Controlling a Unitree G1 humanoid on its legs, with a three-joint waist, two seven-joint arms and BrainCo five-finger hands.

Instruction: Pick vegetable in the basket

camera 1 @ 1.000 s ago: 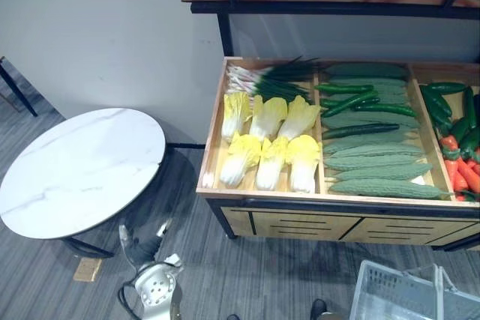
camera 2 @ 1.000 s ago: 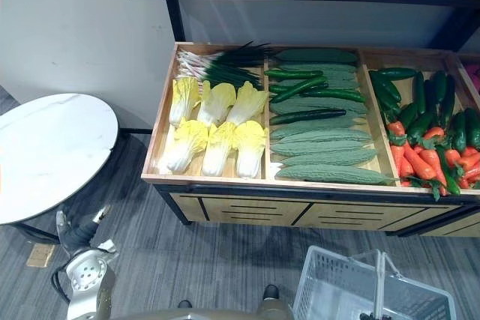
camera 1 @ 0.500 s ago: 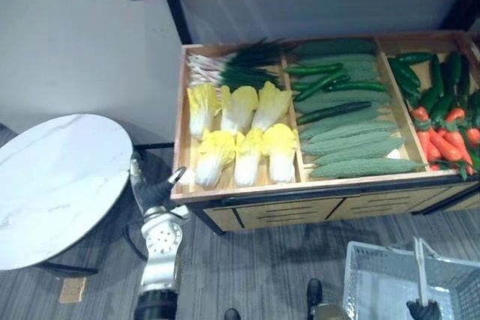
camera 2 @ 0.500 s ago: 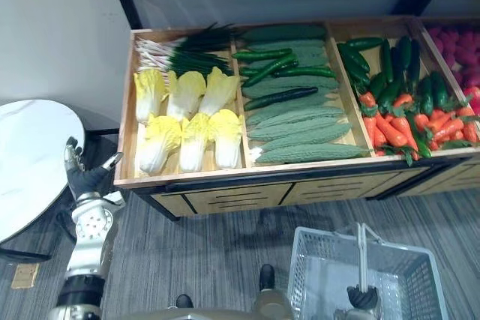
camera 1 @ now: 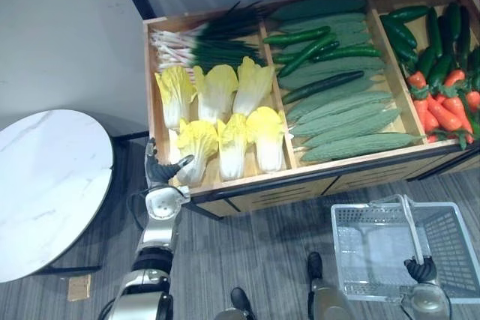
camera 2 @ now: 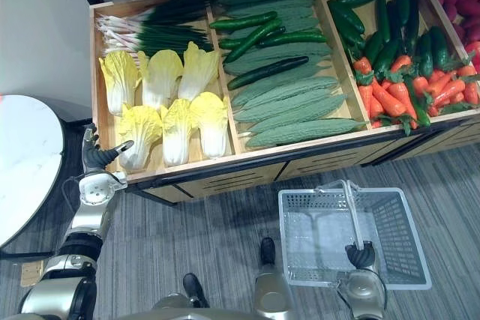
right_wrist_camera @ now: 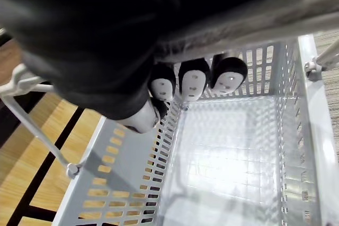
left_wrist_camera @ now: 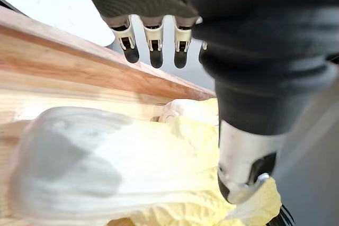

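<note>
Left hand [camera 1: 163, 172]: wide open, fingers straight, thumb stuck out sideways, nothing held.
Right hand [camera 2: 358, 255]: curled tight round the handle [camera 2: 349, 207] of the basket [camera 2: 405, 219], down low in front of the bench [camera 1: 337, 168].
Basket: nothing inside yet (bare bottom, holes all along the sides).
Cabbage [camera 1: 196, 144]: at the front-left corner of the bench, first in the front row.
Way from the hand: just ahead of the left hand and a little to its right, with the thumb reaching over the white end. Touching or not, cannot tell.
Long way of the cabbage: front to back, a bit slanted. White stalk end near the front edge of the bench, yellow leaves toward the back.
Nearer hand: the left one, by a lot. Right hand well apart and busy with the basket.
Next move (a guess): down onto the white end, fingers across the long way, then a squeeze and a lift.
Careful about: the neighbour cabbage [camera 1: 231, 144] right beside it, easy to bump.
After that (also a guess): a long carry to the right, over to the basket.
</note>
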